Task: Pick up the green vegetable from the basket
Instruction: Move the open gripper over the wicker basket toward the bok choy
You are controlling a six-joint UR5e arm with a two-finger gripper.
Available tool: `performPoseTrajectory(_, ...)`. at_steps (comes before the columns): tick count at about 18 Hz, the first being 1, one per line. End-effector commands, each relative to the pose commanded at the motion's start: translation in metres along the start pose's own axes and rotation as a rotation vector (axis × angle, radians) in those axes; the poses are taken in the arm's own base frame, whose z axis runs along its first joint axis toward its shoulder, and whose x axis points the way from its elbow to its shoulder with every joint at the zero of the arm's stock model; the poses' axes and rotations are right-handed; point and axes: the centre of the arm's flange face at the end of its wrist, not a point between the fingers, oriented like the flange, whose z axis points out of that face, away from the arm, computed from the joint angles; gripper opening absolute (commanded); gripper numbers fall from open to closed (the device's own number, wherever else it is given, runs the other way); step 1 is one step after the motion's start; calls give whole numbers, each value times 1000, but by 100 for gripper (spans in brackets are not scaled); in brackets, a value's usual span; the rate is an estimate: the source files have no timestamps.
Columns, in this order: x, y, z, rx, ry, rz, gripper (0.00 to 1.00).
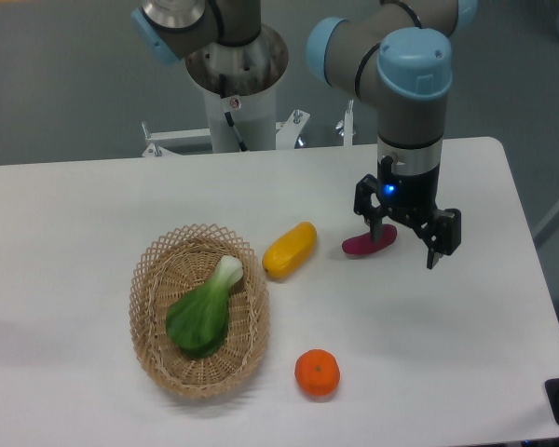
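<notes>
The green vegetable (203,312), a bok choy toy with a dark green leaf and a white stem, lies inside the tan wicker basket (149,279) at the table's left front. My gripper (405,244) hangs open and empty well to the right of the basket, over the table. Its left finger stands just in front of the purple vegetable (361,245). The gripper holds nothing.
A yellow oblong vegetable (290,250) lies just right of the basket. An orange fruit (317,372) sits near the front edge. The arm's base (235,84) stands at the back of the table. The table's right edge is close to the gripper.
</notes>
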Motion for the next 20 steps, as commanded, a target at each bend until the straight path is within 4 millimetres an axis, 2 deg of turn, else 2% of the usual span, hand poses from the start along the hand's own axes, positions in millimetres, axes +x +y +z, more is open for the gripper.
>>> performPoseTrajectory(6,6,0,5,-2,16,-17,100)
performPoseTrajectory(8,12,-9,2,8,22,-47,100)
performPoseTrajectory(11,32,-12,9,21,55,-95,100)
performPoseTrajectory(15,54,-33,15,27,81,-191,100)
performPoseTrajectory(17,66,-50,17,33,93,-228,100)
performPoseTrajectory(20,94,-67,30,22,131,-246,100)
